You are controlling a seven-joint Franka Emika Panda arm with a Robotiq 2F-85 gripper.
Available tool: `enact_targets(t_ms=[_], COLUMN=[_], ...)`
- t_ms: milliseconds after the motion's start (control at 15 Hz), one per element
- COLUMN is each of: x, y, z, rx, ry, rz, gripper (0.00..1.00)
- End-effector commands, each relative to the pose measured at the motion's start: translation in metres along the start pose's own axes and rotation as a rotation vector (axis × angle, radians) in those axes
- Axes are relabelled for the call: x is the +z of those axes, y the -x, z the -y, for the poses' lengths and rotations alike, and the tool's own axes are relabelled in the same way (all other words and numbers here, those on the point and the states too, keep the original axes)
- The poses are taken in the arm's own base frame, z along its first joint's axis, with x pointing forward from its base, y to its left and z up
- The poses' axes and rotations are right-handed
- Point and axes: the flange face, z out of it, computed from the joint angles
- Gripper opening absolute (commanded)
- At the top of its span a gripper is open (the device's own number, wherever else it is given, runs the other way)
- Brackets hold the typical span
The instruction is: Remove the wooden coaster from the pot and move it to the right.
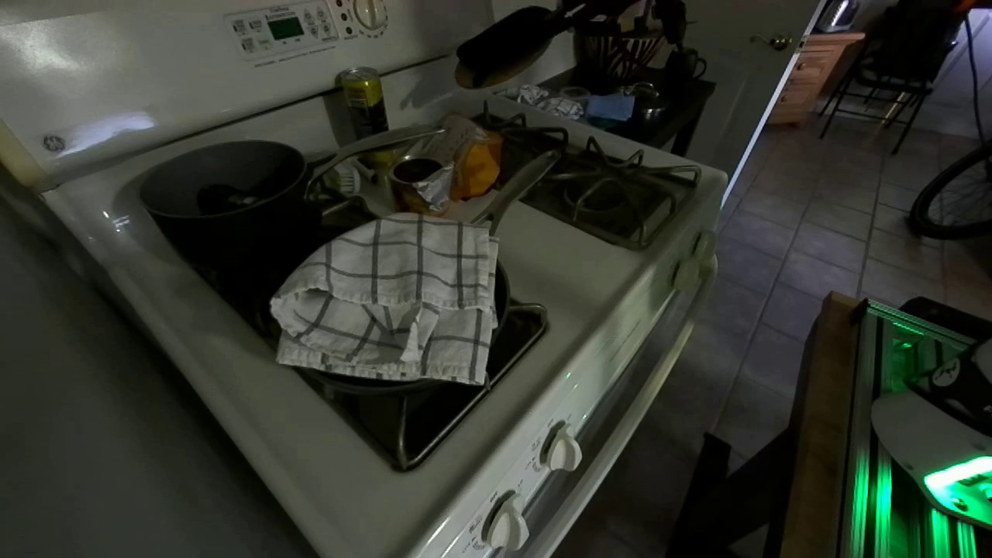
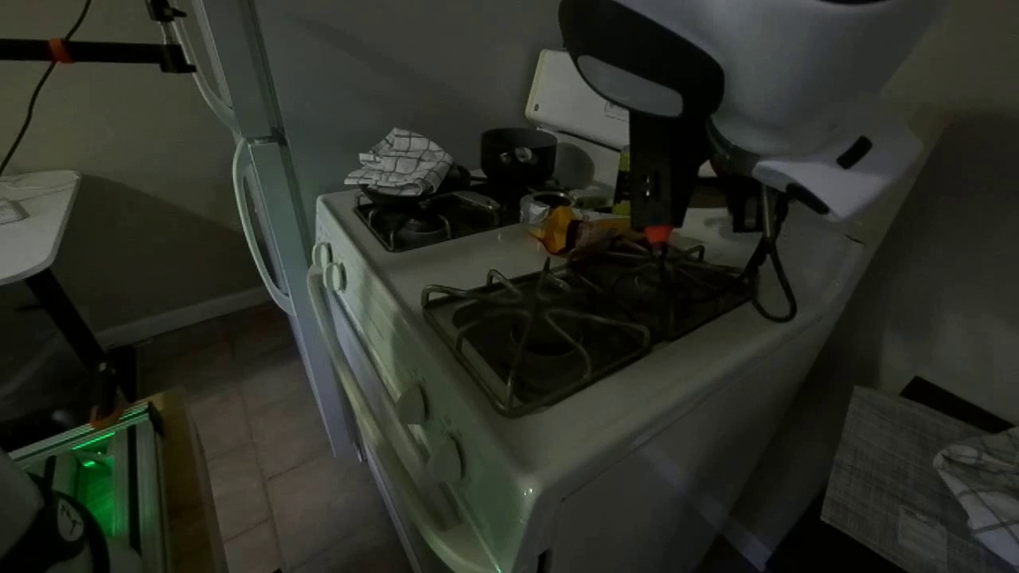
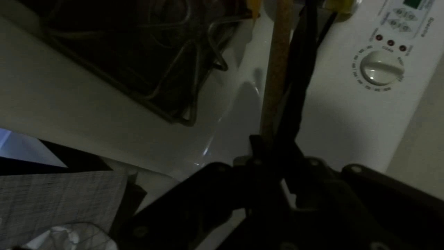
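In this dim kitchen, the fingers pinch the wooden coaster aloft, well apart from the pot, and we judge it light, stiff and best held by its rim.

Every view is dim: green light glows beside the wooden edge of the metal-railed table, glare streaks the white stove panel, and the black gripper looks blurred and shadowed.

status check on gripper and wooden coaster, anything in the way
Gripper shut on wooden coaster. Coaster aloft over stove, clear of pot. Burner grate nearby, possible snag.
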Motion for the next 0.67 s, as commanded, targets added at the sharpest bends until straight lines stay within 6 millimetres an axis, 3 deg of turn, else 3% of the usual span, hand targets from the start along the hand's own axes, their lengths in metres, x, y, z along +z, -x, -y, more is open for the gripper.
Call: enact_targets(t_ms=[0, 200, 600], x=[0.023, 0.043, 0.079], y=[0.009, 0.014, 0.021], z=[-0.024, -0.036, -0.032], rx=[0.036, 0.036, -0.015], ry=[0.078, 0.085, -0.012], rz=[0.054, 0.062, 0.098], gripper=[0.04, 0.04, 0.04])
